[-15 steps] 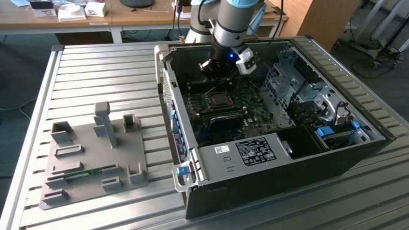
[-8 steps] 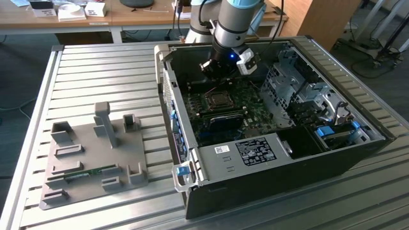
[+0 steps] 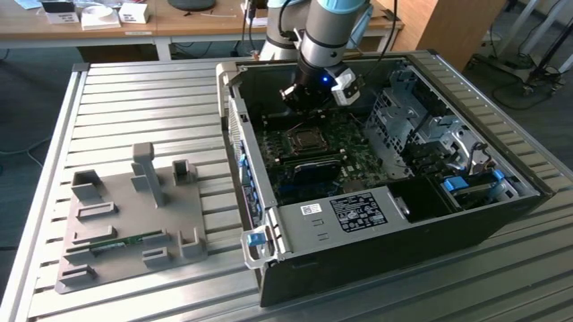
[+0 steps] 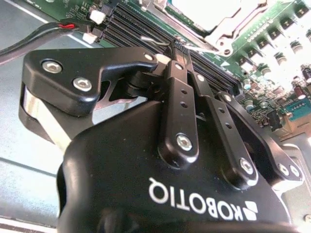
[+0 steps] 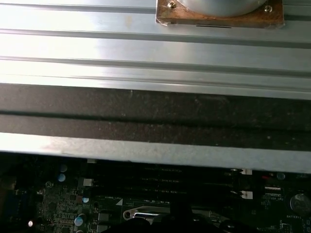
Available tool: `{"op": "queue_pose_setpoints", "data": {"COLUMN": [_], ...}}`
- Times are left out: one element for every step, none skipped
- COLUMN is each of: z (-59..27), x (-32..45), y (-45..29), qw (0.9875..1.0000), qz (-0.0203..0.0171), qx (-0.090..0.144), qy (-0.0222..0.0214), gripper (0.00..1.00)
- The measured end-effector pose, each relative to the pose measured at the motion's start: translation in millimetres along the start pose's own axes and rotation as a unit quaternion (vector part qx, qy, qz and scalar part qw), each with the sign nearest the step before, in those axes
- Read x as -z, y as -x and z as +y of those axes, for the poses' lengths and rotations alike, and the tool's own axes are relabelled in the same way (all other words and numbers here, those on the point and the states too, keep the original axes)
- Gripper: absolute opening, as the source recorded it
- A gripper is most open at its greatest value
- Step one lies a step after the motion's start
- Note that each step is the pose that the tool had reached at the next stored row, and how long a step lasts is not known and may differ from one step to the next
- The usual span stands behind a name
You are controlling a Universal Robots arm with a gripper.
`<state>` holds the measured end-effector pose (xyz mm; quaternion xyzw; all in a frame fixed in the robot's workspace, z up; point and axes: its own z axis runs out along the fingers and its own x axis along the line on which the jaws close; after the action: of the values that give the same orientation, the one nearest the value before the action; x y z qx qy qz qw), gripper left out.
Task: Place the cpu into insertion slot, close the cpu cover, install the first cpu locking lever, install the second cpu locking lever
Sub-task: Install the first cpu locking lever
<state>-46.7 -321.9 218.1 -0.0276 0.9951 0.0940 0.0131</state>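
Exterior view: the gripper (image 3: 305, 109) hangs inside the computer case (image 3: 376, 258), at twelve o'clock from the insertion slot (image 3: 304, 139). Second wrist view: jaws closed together, fingertips (image 4: 176, 54) beside a wire lever (image 4: 151, 39); the cpu (image 4: 206, 9) lies under the cpu cover (image 4: 221, 28). First wrist view: the motherboard (image 5: 48, 206).

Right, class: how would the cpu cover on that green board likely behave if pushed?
The cpu cover looks like thin sheet metal round a large window: probably light, stiff, yet bendable. Its smooth shiny surface may be slippery for the pincer.
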Motion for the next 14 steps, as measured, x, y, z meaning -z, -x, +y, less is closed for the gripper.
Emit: {"op": "queue_pose_setpoints", "data": {"z": [0.0,0.0,0.1,0.3,0.5,0.8,1.0,1.2,1.4,1.5,1.6,1.6,1.6,1.6], "x": [-0.1,-0.1,-0.2,-0.4,-0.4,-0.5,-0.5,-0.5,-0.6,-0.7,-0.7,-0.8,-0.9,-1.1], "y": [0.0,0.0,0.0,0.0,0.0,0.0,0.1,0.1,0.1,0.1,0.1,0.1,0.1,0.1], "qw": [1.0000,1.0000,1.0000,1.0000,1.0000,1.0000,1.0000,1.0000,1.0000,1.0000,1.0000,1.0000,1.0000,1.0000], "qz": [0.0001,0.0001,0.0000,0.0000,0.0001,0.0000,0.0000,0.0001,0.0000,0.0000,0.0000,0.0000,0.0000,0.0000], "qx": [0.000,0.000,0.000,0.000,0.000,0.000,0.000,0.000,0.000,0.000,0.000,0.000,0.000,0.000], "qy": [-0.0001,-0.0001,-0.0001,-0.0001,-0.0001,-0.0001,-0.0001,-0.0001,-0.0001,0.0000,0.0000,0.0000,-0.0001,-0.0001], "gripper": [0.11,0.11,0.11,0.11,0.11,0.11,0.11,0.11,0.11,0.11,0.11,0.11,0.11,0.11]}}
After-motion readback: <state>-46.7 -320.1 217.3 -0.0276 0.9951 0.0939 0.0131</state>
